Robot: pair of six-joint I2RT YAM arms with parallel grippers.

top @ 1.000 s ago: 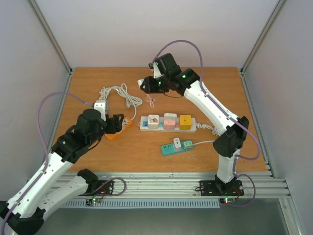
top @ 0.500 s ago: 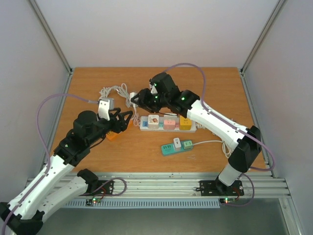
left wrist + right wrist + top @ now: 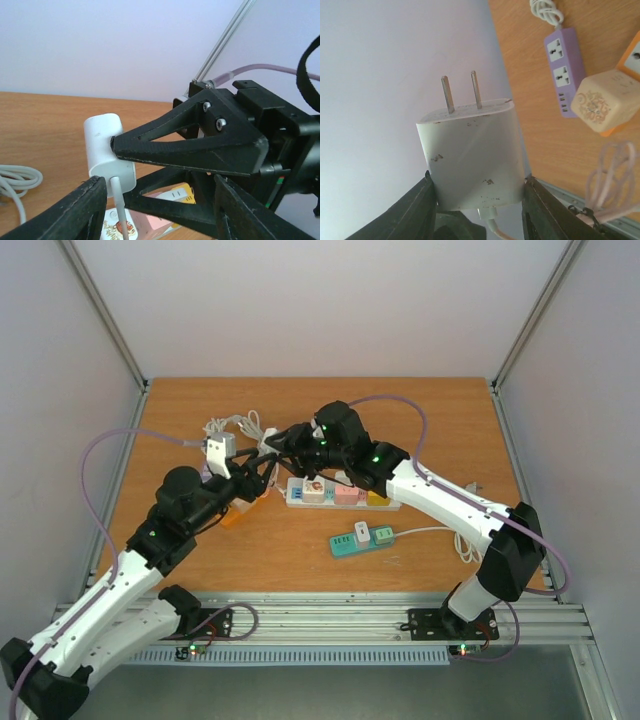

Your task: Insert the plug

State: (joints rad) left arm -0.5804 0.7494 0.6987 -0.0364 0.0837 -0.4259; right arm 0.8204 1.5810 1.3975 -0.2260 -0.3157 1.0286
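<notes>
My right gripper [image 3: 476,182] is shut on a white two-prong plug [image 3: 472,155], prongs pointing away from the wrist, and holds it in the air. In the top view the right gripper [image 3: 283,443] and plug [image 3: 268,441] hang left of the white power strip [image 3: 392,502]. My left gripper [image 3: 256,480] is open and empty, facing the plug from close by. In the left wrist view the plug [image 3: 106,150] sits between the right gripper's black fingers [image 3: 200,145], just past my open left gripper [image 3: 157,210], with its thin cable [image 3: 118,202] hanging down.
The white strip carries several coloured cube adapters [image 3: 347,492]. An orange strip [image 3: 232,515] with a cream cube [image 3: 600,102] and a purple strip [image 3: 562,75] lie under the left arm. A teal strip [image 3: 360,540] lies nearer. A coiled white cable [image 3: 235,427] lies at the back.
The right arm has swung left and down with the plug toward the left gripper. The left gripper has lifted off the orange strip, moved toward the plug and partly closed.
</notes>
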